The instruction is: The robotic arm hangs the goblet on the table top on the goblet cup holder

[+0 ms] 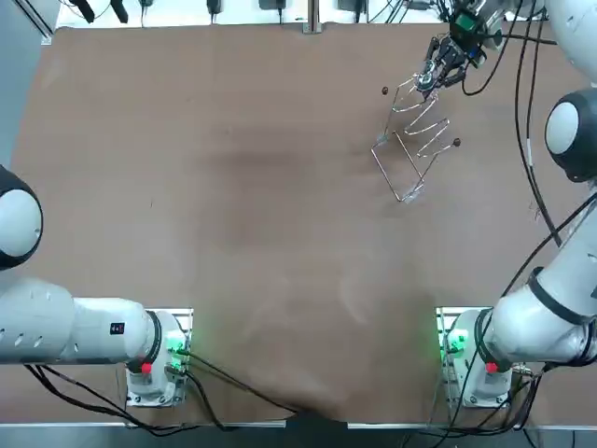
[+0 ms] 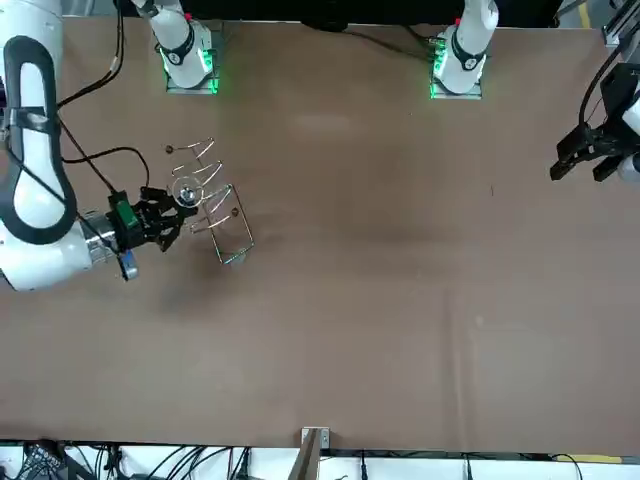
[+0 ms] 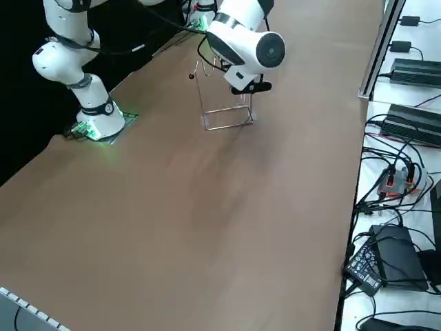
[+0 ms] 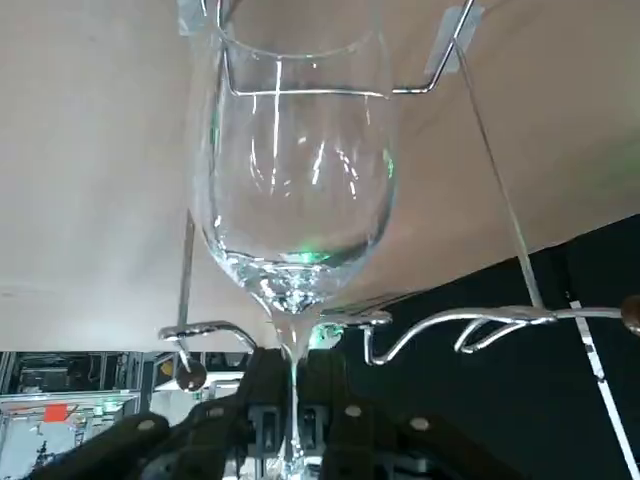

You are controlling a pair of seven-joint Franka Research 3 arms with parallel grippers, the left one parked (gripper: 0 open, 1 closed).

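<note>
Goblet (image 1: 425, 84), clear glass, stemmed: in the top view it sits at the table's (image 1: 233, 205) far right corner, held by the black right gripper (image 1: 435, 73) at the upper prongs of the silver wire goblet holder (image 1: 410, 154). Front view shows the goblet among those prongs; in the right side view the white arm (image 3: 244, 41) hides the goblet but not all of the gripper. Right wrist view shows the fingers (image 4: 262, 400) clamped on the goblet stem, bowl pointing away between curved prongs.
</note>
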